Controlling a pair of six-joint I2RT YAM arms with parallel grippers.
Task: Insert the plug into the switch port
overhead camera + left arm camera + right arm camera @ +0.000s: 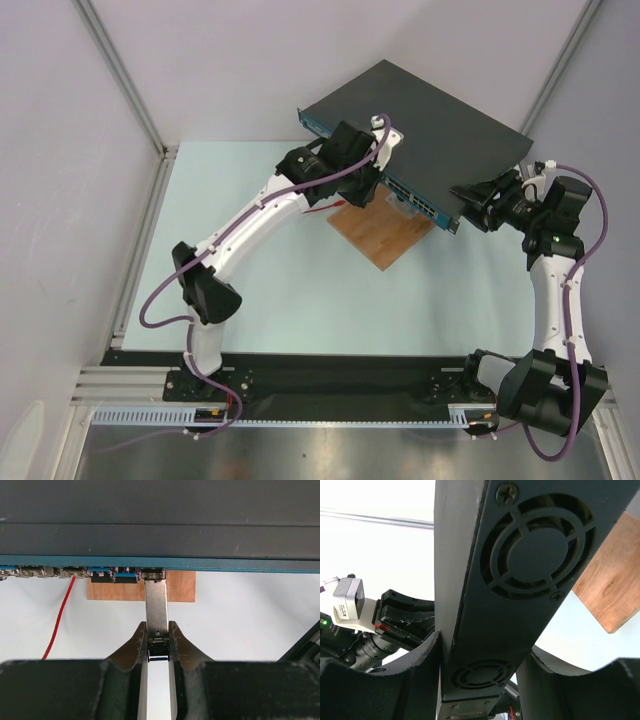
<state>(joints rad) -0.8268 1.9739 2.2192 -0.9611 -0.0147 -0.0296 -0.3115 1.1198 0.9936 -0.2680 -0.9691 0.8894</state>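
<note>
Closest in, the left gripper [158, 630] had its fingers nearly together, pinching the tail end of the plug [156, 605], a slim metal piece standing straight out ahead of the jaws. Plug's nose sat at the mouth of a port [152, 573] in the blue strip [225, 564] along the front of the switch [160, 535]; how deep it had gone, could not tell. Neighbouring ports lay just to the left, and a red wire [62, 610] lay on the table below. Switch front was held up off the table [300, 290] above a wooden board [180, 586]. Further over, the right gripper [482, 655] stood about half open, clamped across the vented end wall of the switch, steadying it. Judgement: this was the seating push. Done well, it would want the plug square to the strip, driven straight along its own length, no sideways lean, with the right arm bracing so the box did not get pushed back.
</note>
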